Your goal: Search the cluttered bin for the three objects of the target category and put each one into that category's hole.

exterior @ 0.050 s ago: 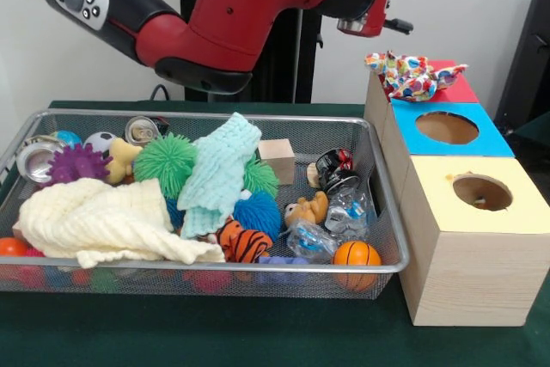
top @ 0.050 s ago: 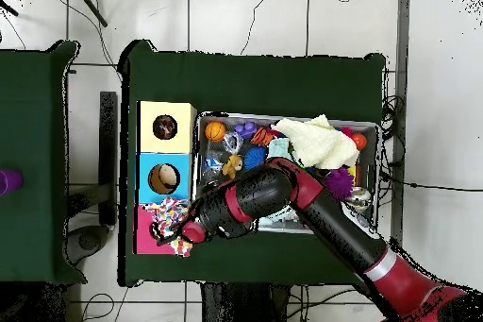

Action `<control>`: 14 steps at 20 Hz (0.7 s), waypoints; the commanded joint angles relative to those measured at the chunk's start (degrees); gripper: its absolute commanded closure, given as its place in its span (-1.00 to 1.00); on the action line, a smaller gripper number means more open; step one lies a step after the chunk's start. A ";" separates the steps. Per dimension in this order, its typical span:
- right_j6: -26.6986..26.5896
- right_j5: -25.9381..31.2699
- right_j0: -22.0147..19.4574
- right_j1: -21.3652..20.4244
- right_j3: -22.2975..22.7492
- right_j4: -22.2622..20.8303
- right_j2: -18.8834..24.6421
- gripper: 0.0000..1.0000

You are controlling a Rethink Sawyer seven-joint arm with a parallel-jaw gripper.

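The colourful patterned cloth (exterior @ 0.050 s ago: 414, 76) is lying crumpled on the red box top (exterior @ 0.050 s ago: 458, 90), covering its hole, so I judge cloth is your target category and this piece is not pushed in yet. The pincer (top @ 0.050 s ago: 189, 232) is hanging just above this cloth; it is standing wide open. Beside the red box, the blue box (exterior @ 0.050 s ago: 447, 129) and the yellow box (exterior @ 0.050 s ago: 481, 192) are showing open holes. In the wire bin (exterior @ 0.050 s ago: 388, 238) a mint cloth (exterior @ 0.050 s ago: 220, 174) and a cream cloth (exterior @ 0.050 s ago: 94, 221) are waiting, probably the next two.
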 commanded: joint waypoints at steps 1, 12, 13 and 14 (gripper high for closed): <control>-14.50 0.54 -0.09 -6.29 -3.37 -2.83 1.13 -1.00; -26.31 -5.04 -1.38 -7.51 -1.44 -9.74 7.36 -1.00; -25.56 -5.51 -1.38 -7.63 -0.93 -9.71 7.92 -1.00; -24.38 -5.57 -1.30 -7.64 -0.69 -9.32 7.95 -1.00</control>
